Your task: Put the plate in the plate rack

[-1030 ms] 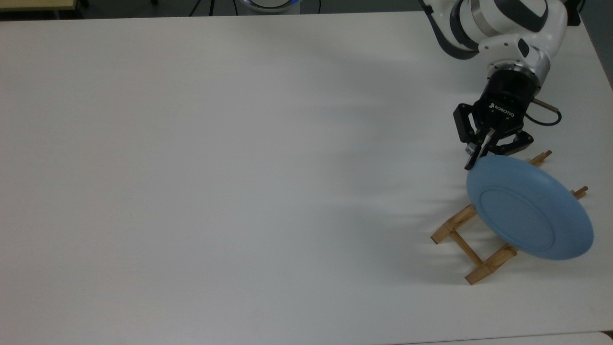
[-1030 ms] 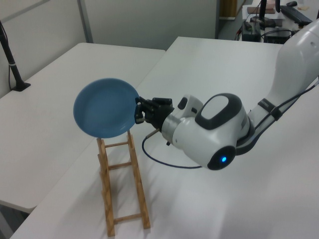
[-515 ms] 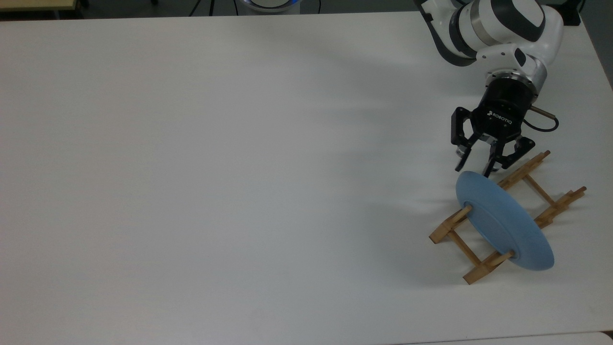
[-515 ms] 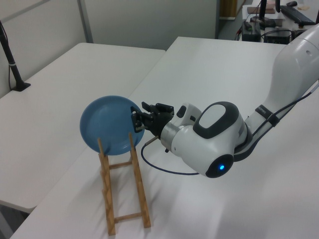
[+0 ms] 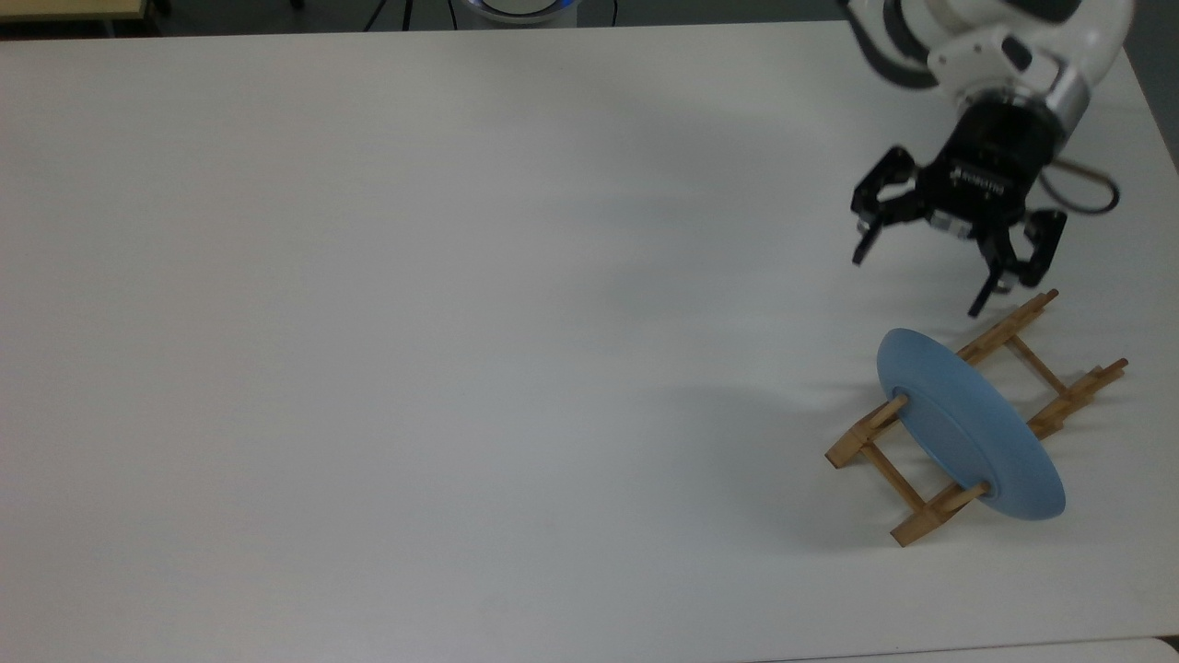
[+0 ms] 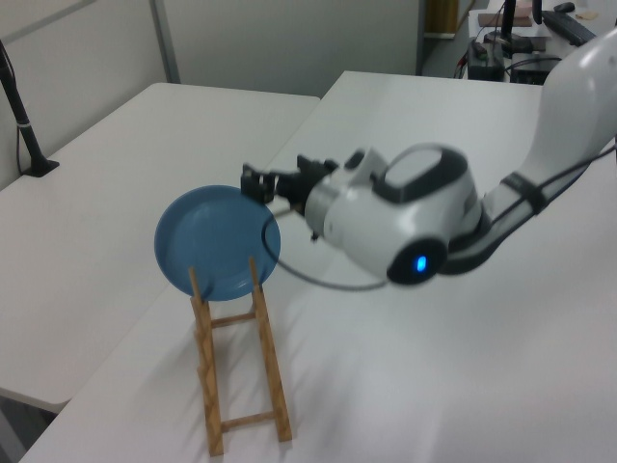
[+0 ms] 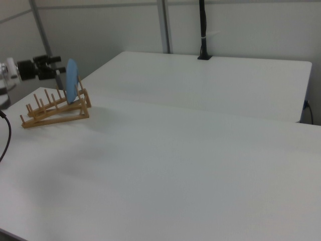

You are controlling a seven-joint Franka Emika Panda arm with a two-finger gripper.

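Observation:
The light-blue plate (image 5: 967, 437) stands on edge between the pegs near one end of the wooden plate rack (image 5: 1009, 324), leaning slightly. It rests there with nothing holding it. My gripper (image 5: 916, 284) hangs above the top view's upper end of the rack, open wide and empty, clear of the plate's rim. In the left view the plate (image 6: 217, 241) sits at the far end of the rack (image 6: 271, 362), with the gripper (image 6: 255, 183) just above and to the right of its rim. In the right view the plate (image 7: 72, 80) stands upright in the rack (image 7: 50, 113), the gripper (image 7: 56, 68) beside it.
The rack sits near the right edge of the white table (image 5: 461, 322). A second white table (image 6: 116, 193) adjoins it, with a black pole (image 7: 202, 30) clamped at its far side. The arm's body and cable (image 6: 424, 212) loom over the rack's right in the left view.
My gripper let go of the plate, opened wider and drew back up and away from it. The plate tipped from tilted to standing in the rack and now stays still.

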